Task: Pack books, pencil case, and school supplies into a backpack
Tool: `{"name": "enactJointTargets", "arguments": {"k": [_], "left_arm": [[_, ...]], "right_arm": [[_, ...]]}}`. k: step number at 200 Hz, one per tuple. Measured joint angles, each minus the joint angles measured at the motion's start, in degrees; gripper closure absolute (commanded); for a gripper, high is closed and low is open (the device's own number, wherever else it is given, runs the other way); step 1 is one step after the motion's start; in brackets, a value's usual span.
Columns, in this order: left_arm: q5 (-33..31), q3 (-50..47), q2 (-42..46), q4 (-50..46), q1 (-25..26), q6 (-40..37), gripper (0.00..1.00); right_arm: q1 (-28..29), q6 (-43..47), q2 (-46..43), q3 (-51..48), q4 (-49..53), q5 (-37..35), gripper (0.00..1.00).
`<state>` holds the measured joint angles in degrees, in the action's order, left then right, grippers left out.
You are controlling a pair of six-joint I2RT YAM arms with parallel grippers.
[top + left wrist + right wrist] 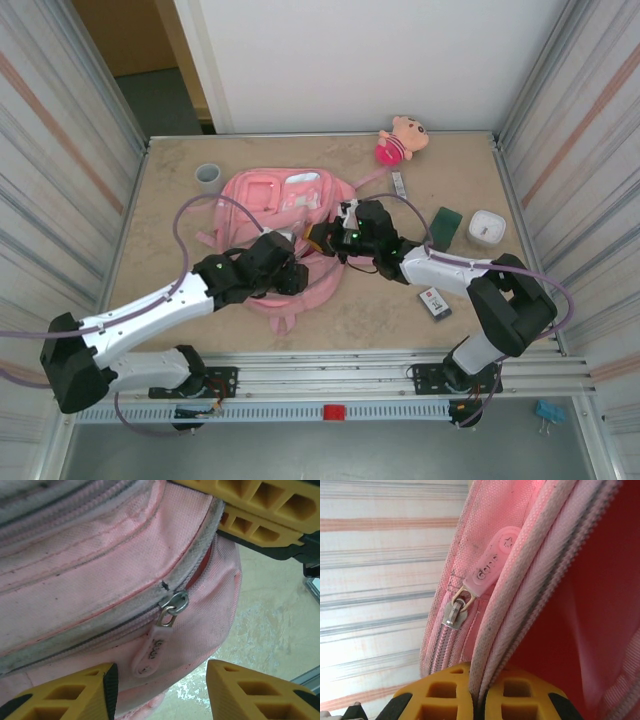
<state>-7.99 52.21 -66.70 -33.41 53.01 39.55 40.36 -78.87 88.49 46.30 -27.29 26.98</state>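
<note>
The pink backpack lies mid-table. My right gripper is shut on the backpack's zip edge beside the open main pocket, and a zip pull hangs just ahead of it. My left gripper is open at the backpack's near side, with another zip pull lying free just ahead of its fingers. A dark book, a black piece with white markings and a slim grey stick lie on the table to the right. The pencil case is out of view.
A white rounded box sits at the right, a grey cup at the back left and a pink plush doll at the back. Striped curtains close in both sides. The right gripper's yellow fingers cross the left wrist view.
</note>
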Motion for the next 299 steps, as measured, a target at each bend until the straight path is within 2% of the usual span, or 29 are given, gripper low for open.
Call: {"name": "enactJointTargets", "arguments": {"k": [34,112,142,182,188,201,211,224,239,276,283,299], "left_arm": [[-2.43,0.09,-0.85,0.7,0.0,0.7,0.61],[-5.03,0.07,-2.51,3.21,0.37,0.9,1.0],[-6.1,-0.09,-0.76,2.56,0.37,1.01,1.0],[-10.27,-3.39,6.32,-0.83,0.31,0.09,1.0],[-10.69,-4.24,7.43,-0.83,0.31,-0.42,1.0],[-11.21,-5.73,9.2,-0.55,0.31,-1.38,1.0],[-11.21,-6.69,10.19,0.39,0.31,-2.16,1.0],[-11.15,-7.85,11.02,2.14,0.31,-2.99,1.0],[-11.08,-8.66,11.23,4.26,0.31,-3.8,1.0],[-10.6,-8.87,11.15,8.09,0.31,-5.2,1.0],[-10.38,-8.87,10.97,8.63,0.31,-5.29,1.0],[-9.77,-8.87,10.32,9.68,0.31,-5.29,1.0]], "right_arm": [[0.46,0.0,0.0,0.0,0.42,-0.37,1.0],[0.35,0.98,-0.13,0.0,1.2,-0.24,1.0],[-2.51,1.77,-0.13,0.0,1.99,3.08,1.0],[-10.78,3.52,-0.66,0.0,3.54,12.2,1.0],[-11.74,3.89,-0.81,0.0,4.04,13.27,0.95],[-13.27,4.66,-1.22,0.0,5.51,15.02,0.71],[-13.73,4.81,-1.44,0.0,6.19,14.86,0.58],[-13.62,4.68,-1.62,0.02,6.01,14.29,0.5],[-12.02,3.08,-1.64,-0.07,4.22,12.13,0.47],[-4.24,-1.16,-1.64,-1.05,-1.68,5.73,0.48],[-3.08,-1.7,-1.64,-1.05,-2.29,4.66,0.53],[-1.18,-2.34,-1.64,-1.05,-3.02,2.91,0.74]]}}
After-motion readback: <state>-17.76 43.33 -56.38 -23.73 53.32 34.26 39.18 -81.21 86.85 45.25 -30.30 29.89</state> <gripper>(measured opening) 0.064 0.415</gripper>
